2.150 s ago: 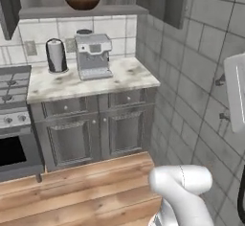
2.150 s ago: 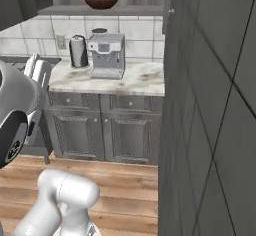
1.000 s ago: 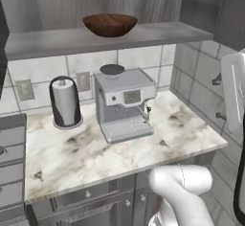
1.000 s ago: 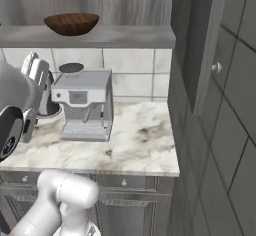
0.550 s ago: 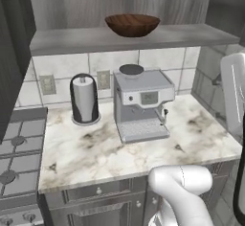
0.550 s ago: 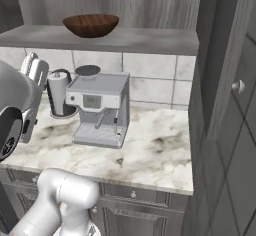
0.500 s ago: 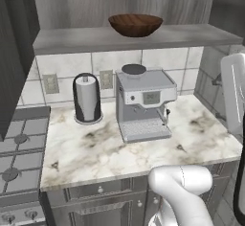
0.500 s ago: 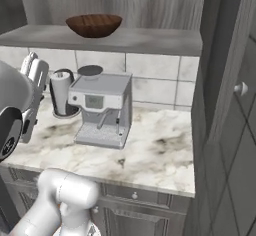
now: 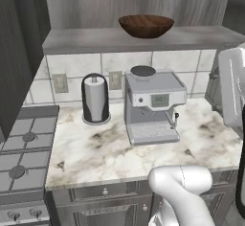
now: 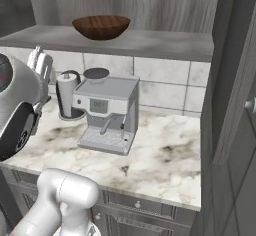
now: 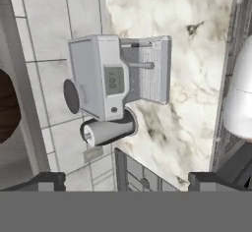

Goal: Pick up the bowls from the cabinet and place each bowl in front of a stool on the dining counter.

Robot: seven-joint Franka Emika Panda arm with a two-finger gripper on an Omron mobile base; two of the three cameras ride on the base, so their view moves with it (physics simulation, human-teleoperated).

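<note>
A reddish-brown wooden bowl (image 9: 146, 26) sat on the grey shelf of the cabinet (image 9: 95, 40), at the top centre of the left base view and toward the upper left of the right base view (image 10: 101, 27). In the hand view a dark brown curve of the bowl (image 11: 7, 105) showed at the left edge (most of it cut off by the frame). Below the shelf, on the marble worktop (image 9: 105, 153), a silver coffee machine (image 9: 154, 106) stood in the middle of the left base view, with a paper towel holder (image 9: 96, 99) just beside it toward the left and a wall outlet (image 9: 60, 82) on the tiles behind. A stovetop (image 9: 21, 153) filled the lower left corner. The gripper (image 11: 126, 179) appeared at the bottom of the hand view, its two dark fingertips (image 11: 47, 180) spread wide apart with nothing between them, well apart from the bowl.
</note>
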